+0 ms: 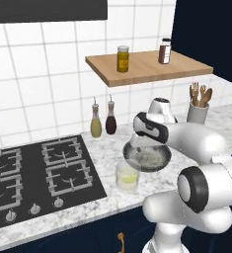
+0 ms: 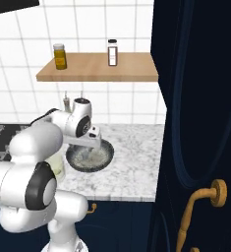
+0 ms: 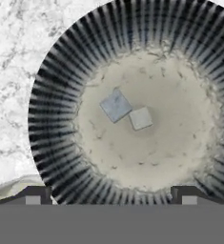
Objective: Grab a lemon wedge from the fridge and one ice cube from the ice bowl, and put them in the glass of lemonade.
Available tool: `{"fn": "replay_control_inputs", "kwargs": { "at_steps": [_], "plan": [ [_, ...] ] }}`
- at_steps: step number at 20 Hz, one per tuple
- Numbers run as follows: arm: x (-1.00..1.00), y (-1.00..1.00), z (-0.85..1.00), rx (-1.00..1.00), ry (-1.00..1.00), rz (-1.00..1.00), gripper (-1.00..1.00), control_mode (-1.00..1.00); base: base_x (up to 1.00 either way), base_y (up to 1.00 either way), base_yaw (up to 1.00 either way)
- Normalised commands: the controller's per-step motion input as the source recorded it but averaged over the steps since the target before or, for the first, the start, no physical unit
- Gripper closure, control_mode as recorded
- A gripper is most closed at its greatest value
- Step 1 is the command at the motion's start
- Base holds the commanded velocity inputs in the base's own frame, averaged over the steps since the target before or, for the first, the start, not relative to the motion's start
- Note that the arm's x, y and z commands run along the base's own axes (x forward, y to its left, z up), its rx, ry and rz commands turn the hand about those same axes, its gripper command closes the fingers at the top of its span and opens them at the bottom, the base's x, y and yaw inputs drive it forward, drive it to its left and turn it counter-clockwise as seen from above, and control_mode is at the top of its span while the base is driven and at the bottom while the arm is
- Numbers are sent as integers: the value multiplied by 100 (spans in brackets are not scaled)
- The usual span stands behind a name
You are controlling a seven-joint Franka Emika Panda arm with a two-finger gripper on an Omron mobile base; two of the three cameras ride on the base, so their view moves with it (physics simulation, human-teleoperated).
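Note:
The ice bowl [image 1: 148, 159] [image 2: 90, 156] [image 3: 127, 102], round, grey and ribbed, sits on the marble counter with two ice cubes, one greyish [image 3: 115, 106] and one paler [image 3: 140, 118], touching at its middle. My gripper [image 1: 146, 144] [image 2: 89, 143] [image 3: 111, 196] hangs open straight above the bowl, holding nothing, its fingertips [image 3: 35, 194] spread near the rim. The glass of lemonade [image 1: 127, 177] [image 2: 58, 170] stands just left of the bowl, towards the counter's front edge. I cannot make out the lemon wedge as a separate thing. The fridge is out of view.
A black hob [image 1: 33, 175] lies left of the glass. Two slim bottles [image 1: 103, 123] stand by the tiled wall, a utensil cup [image 1: 197, 109] at the back right. A wooden shelf [image 1: 147, 66] with two jars hangs overhead. A navy cabinet door [image 2: 200, 123] with a brass handle stands to the right.

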Motion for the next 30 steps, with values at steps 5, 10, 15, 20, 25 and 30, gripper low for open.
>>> {"fn": "replay_control_inputs", "kwargs": {
  "at_steps": [5,10,15,20,25,30],
  "plan": [
    [12,16,-60,6,-9,-28,-100,-100,0,0,0],
    [18,5,-40,-4,-4,-38,-100,-100,0,0,0],
    [17,0,-5,0,1,-16,-100,-100,0,0,0],
    [58,2,-2,0,12,-9,-100,-100,0,0,0],
    [25,0,-16,0,18,-10,-100,-100,0,0,0],
    [-1,1,-56,-1,31,-16,-100,-100,0,0,0]
  ]
}}
